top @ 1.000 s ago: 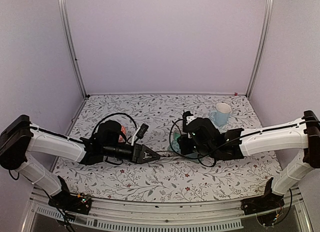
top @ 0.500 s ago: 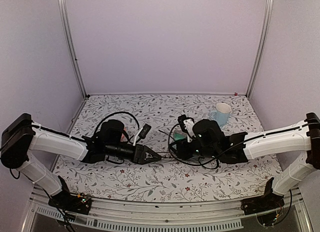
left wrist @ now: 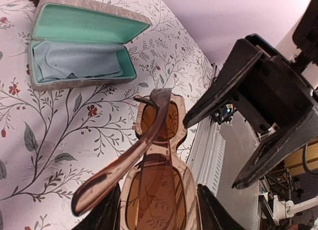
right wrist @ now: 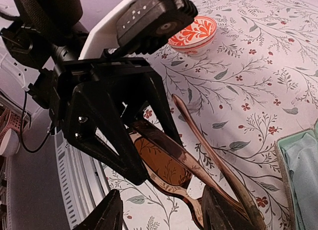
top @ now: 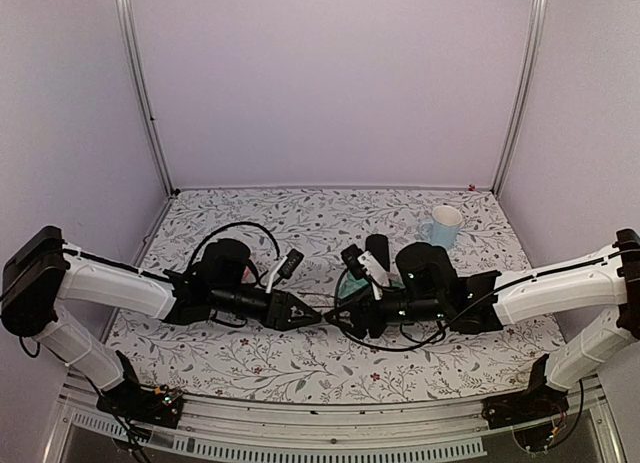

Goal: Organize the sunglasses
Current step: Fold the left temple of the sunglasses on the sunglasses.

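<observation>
While the left fingers (left wrist: 214,215) clamp the pink-red sunglasses (left wrist: 154,195) above the table (left wrist: 49,140), the right fingers (right wrist: 110,212) stand apart with nothing between them. Nearby, the grey case (left wrist: 79,83) lies open, holding a pale blue cloth (left wrist: 74,63).

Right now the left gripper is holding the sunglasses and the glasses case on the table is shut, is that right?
Nearly. The case is open, not shut: the left wrist view shows its lid up, the green lining and a cloth inside. The rest is right: the left gripper does hold the sunglasses.
</observation>
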Controlling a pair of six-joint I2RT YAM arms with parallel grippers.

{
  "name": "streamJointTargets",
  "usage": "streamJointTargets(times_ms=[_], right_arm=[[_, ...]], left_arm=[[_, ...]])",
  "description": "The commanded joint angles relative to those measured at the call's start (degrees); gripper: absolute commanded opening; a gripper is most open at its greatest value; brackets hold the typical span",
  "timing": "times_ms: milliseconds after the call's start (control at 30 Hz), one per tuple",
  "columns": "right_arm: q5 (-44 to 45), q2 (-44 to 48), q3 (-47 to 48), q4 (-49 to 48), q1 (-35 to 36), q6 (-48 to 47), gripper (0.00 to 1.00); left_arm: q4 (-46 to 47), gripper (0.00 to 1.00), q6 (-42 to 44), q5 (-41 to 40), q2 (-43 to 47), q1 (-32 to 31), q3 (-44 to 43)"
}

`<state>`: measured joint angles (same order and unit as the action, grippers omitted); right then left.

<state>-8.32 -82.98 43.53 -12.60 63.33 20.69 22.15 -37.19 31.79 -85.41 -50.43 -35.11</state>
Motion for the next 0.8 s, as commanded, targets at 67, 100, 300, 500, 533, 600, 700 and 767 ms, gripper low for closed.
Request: streamJointTargets(times_ms=[67, 100, 300, 500, 533, 600, 700, 767], right_arm=[[-0.7, 2.0, 0.5, 2.1, 0.3, -4.4, 0.54], [-0.1, 2.9, 0.3, 2.4, 0.3, -4.6, 0.55], [2.4, 6.9, 0.0, 6.1, 0.3, -8.2, 0.65], [2.3, 5.1, 2.2, 11.2, 0.3, -12.5, 0.77], [1.9, 4.2, 2.9, 12.4, 0.3, -13.3, 0.80], [1.2, 2.7, 3.6, 13.1, 0.3, -14.5, 0.83], [0.2, 0.9, 4.4, 13.3, 0.5, -16.2, 0.84], [0.4, -0.1, 5.1, 13.6, 0.9, -16.8, 0.82]], left_arm=[[-2.5, 0.15, 3.8, 2.0, 1.7, 0.8, -2.4], [-3.0, 0.15, 4.2, 2.0, 1.7, 0.9, -2.5], [-5.1, 0.15, 5.6, 3.7, 1.6, 1.0, -3.2], [-6.1, 0.15, 5.8, 5.6, 1.4, 1.1, -4.2], [-6.1, 0.15, 5.7, 6.0, 1.4, 1.1, -4.5], [-6.0, 0.15, 5.5, 6.8, 1.5, 1.1, -4.8], [-5.9, 0.15, 5.2, 7.8, 1.2, 1.1, -5.0], [-5.9, 0.15, 5.1, 8.3, 0.9, 1.1, -5.2]])
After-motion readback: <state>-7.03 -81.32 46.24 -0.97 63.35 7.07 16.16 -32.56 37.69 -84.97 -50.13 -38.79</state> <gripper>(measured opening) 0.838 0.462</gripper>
